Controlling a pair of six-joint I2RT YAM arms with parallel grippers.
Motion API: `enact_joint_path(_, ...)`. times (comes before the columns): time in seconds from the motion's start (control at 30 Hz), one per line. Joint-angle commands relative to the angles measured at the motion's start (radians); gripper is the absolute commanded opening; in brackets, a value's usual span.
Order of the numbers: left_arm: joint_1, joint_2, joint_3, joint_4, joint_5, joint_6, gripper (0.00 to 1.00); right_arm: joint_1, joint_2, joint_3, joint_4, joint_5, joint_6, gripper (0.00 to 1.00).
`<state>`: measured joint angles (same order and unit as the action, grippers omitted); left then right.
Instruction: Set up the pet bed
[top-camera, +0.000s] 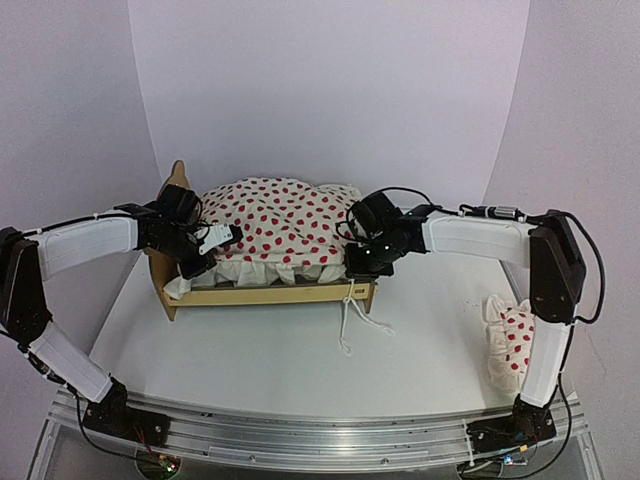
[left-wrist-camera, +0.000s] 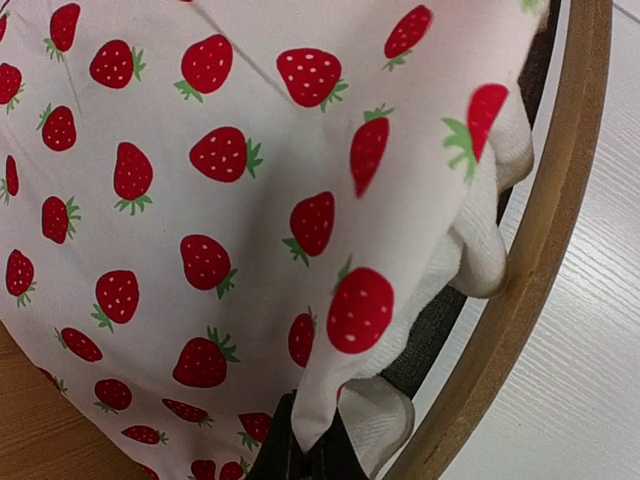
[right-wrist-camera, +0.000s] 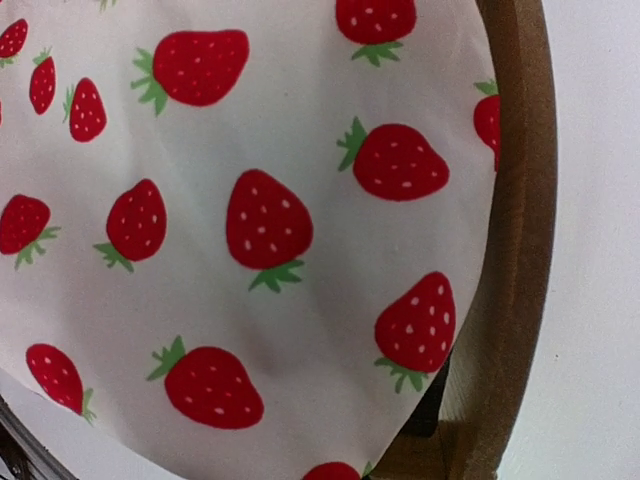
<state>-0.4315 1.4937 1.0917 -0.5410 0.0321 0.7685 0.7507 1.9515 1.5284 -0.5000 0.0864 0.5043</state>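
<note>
Top external showed us both arms bent inward, elbows out, reaching the bed (top-camera: 270, 295) at the table's (top-camera: 250, 350) middle back. The left gripper (top-camera: 218, 240) was pinched together on the duvet (top-camera: 275, 220) at the bed's left end. The right gripper (top-camera: 358, 262) was closed at the other end, and we couldn't tell whether it held cloth.
</note>
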Motion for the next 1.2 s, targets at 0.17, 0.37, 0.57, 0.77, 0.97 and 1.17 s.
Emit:
enact_joint_path(0.17,0.03,-0.066,0.108,-0.205,0.206,-0.013,0.0,-0.105,-0.167,-0.048,-0.018,-0.165,-0.053,0.0)
enact_joint_path(0.37,0.041,-0.085,0.144,-0.262,0.258,-0.011,0.0,-0.147,-0.167,-0.032,-0.036,-0.248,-0.056,0.0)
enact_joint_path(0.57,0.052,-0.098,0.171,-0.293,0.324,-0.002,0.0,-0.158,-0.179,-0.048,-0.064,-0.279,-0.061,0.0)
enact_joint_path(0.77,0.051,-0.082,0.101,-0.248,0.391,-0.043,0.0,-0.134,-0.189,-0.075,-0.09,-0.206,-0.026,0.27)
enact_joint_path(0.97,0.051,-0.073,0.123,-0.222,0.403,-0.09,0.0,0.027,-0.318,-0.097,-0.091,0.237,-0.092,0.49)
enact_joint_path(1.17,0.051,-0.069,0.131,-0.221,0.399,-0.101,0.0,0.197,-0.358,-0.227,0.13,0.318,-0.092,0.6)
